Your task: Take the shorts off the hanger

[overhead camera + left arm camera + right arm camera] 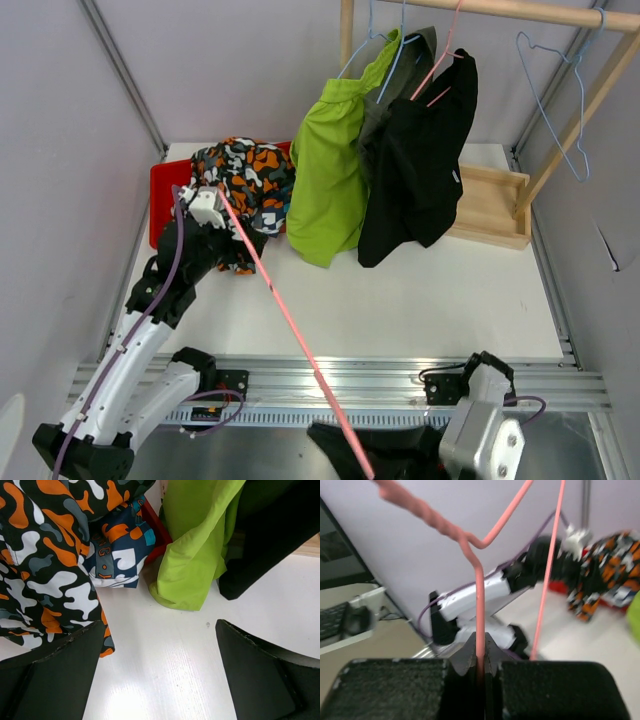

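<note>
Orange-patterned shorts (40,555) lie beside the released left hand (160,625); right hand (481,645) clenches pink hanger (479,605).

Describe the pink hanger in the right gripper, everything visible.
The hanger is thin pink wire, bare of cloth in what shows. The right wrist view shows its twisted neck at the top and two straight runs below; the right gripper, shut, pinches one of them. From above it slants from the near edge up and left toward the orange patterned shorts. Whether it touches them is unclear.
</note>
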Action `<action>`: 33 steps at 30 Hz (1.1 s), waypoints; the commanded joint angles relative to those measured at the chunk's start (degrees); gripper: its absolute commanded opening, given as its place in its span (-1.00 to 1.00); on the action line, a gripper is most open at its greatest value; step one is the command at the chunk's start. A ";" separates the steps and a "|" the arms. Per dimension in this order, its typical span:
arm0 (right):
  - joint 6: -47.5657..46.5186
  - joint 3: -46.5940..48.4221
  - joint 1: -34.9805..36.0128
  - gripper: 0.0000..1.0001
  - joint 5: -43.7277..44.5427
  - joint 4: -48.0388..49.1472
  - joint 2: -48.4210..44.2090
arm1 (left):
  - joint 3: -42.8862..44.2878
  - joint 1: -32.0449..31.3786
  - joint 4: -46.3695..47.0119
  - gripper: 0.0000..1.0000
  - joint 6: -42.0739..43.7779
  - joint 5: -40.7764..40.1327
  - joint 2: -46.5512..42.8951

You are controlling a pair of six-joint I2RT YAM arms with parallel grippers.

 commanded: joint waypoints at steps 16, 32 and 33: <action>-68.64 -19.81 -11.50 -1.00 41.80 -33.28 9.67 | 1.73 -5.71 -0.42 0.99 3.05 -9.28 1.77; -103.62 -36.78 34.74 -1.00 90.24 -60.38 27.10 | 1.64 -5.71 -0.59 0.99 1.29 -11.12 1.87; -103.62 -38.55 34.83 -1.00 88.67 -57.05 23.78 | 1.12 -5.80 -0.16 0.99 1.20 -11.56 1.34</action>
